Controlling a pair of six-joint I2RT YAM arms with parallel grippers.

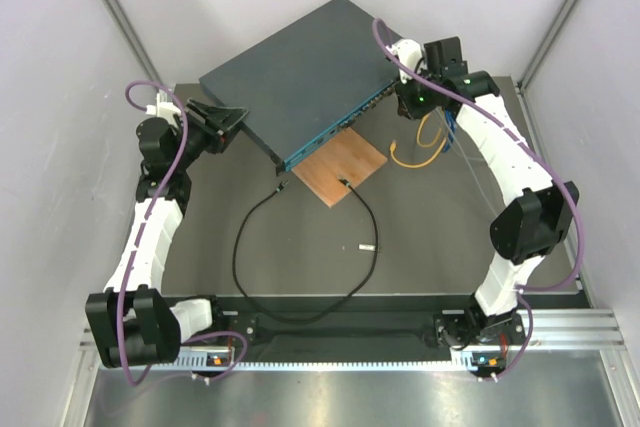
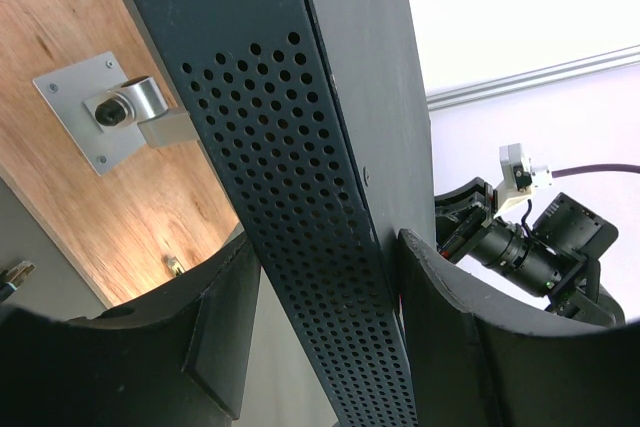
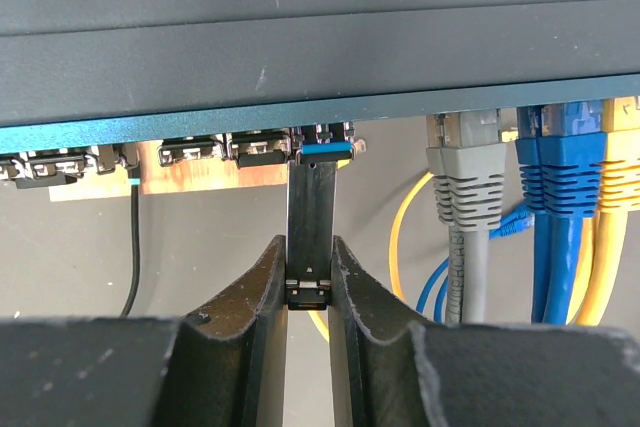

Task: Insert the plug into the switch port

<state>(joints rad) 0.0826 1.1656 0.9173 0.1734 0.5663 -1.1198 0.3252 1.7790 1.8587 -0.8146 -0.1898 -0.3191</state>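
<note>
The switch [image 1: 300, 72] is a flat dark box held up above a brown board [image 1: 345, 169]. My left gripper [image 1: 228, 122] is shut on the switch's perforated side wall [image 2: 300, 197], one finger on each face. My right gripper [image 3: 310, 247] is shut on a flat black stick [image 3: 311, 207]. The stick's far end, with a blue latch, sits at a switch port [image 3: 325, 137] in the teal front face. The thin black cable [image 1: 240, 247] lies looped on the table. Its plug [image 1: 281, 187] rests loose near the switch's front corner, held by nothing.
Grey [image 3: 455, 177], blue [image 3: 555, 167] and yellow [image 3: 400, 227] cables hang from ports right of my right gripper [image 1: 408, 97]. A small silver stick [image 1: 367, 246] lies on the table. A metal bracket [image 2: 120, 112] is on the board. Walls close in on both sides.
</note>
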